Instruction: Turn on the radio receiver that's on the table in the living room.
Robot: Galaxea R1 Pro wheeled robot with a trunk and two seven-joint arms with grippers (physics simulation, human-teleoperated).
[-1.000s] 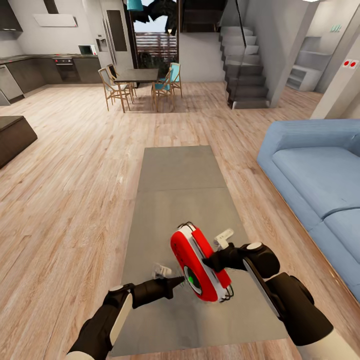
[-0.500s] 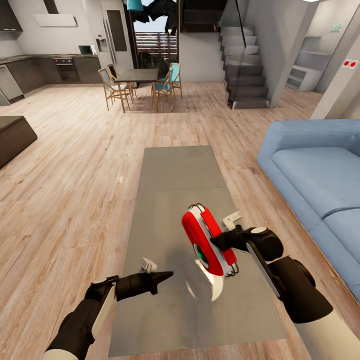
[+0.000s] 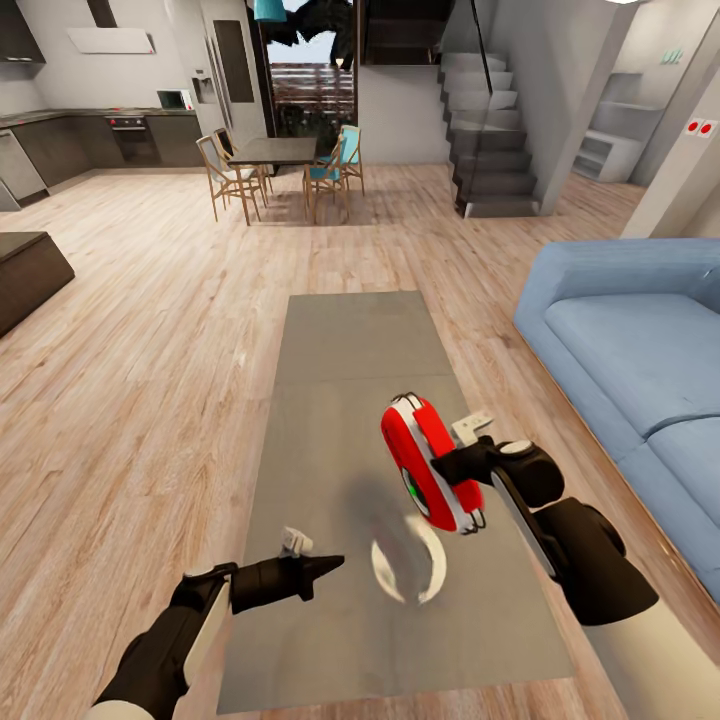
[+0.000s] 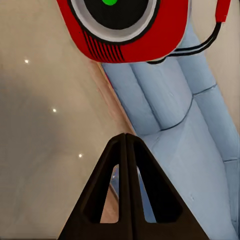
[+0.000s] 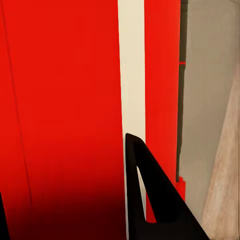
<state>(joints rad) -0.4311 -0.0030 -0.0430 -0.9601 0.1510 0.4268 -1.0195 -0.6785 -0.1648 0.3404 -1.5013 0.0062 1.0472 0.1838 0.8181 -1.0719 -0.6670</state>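
Fingers of your right gripper [image 3: 452, 470] pinch the radio receiver [image 3: 428, 474], lifted clear above the table [image 3: 360, 340] near its right edge. It's glossy red with white trim stripes, its round green-centred dial facing left, tilted. Your left gripper [image 3: 330, 566], fingers pressed together, hangs well apart on the near left.

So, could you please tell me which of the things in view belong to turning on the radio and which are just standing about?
Belongs to the job:
- red radio, held up over the table by the right pincer
- grey coffee table
- left pincer, shut, pointing toward the radio

Just standing about:
- blue sofa
- dining table with chairs
- staircase
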